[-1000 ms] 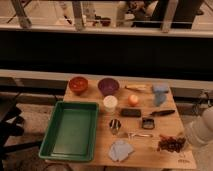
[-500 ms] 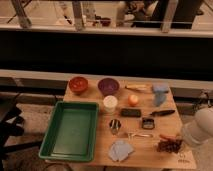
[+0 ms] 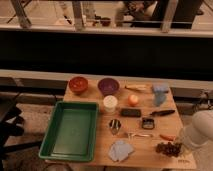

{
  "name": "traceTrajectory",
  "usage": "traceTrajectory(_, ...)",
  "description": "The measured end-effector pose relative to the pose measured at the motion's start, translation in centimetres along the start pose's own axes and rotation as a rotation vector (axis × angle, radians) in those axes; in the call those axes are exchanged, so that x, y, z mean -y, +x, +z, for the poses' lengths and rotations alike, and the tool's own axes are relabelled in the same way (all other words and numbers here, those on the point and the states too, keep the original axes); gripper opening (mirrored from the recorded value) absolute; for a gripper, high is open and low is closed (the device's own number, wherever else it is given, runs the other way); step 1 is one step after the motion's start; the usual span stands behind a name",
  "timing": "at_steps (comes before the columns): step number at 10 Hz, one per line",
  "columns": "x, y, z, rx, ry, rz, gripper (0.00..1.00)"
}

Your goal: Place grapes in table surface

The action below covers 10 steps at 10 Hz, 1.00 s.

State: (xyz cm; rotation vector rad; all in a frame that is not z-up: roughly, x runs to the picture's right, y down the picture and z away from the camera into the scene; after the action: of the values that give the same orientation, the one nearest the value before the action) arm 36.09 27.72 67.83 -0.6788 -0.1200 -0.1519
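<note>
single view, high, looking down across table surface [image 3: 145,150], moderately far.

The white arm [image 3: 200,131] comes in low at the right edge. The gripper [image 3: 181,146] is at its tip, down by the table, with fingers shut.

No legible text, labels or numbers anywhere.

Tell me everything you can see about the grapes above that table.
The grapes are a flat, longish bunch of small, dark reddish-brown berries held above the table near its front right corner. A thin red chilli lies just behind them. The robot's white arm reaches in from the right beside the bunch; its gripper, shut, sits at the bunch's right end.
</note>
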Motion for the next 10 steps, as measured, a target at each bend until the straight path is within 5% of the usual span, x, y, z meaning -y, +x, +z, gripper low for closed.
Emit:
traceTrajectory(4, -0.87, -0.9, 0.12, -0.005, -0.016, -0.032, 0.0)
traceTrajectory(10, -0.28, -0.7, 0.49, -0.007, 0.011, -0.026, 0.0)
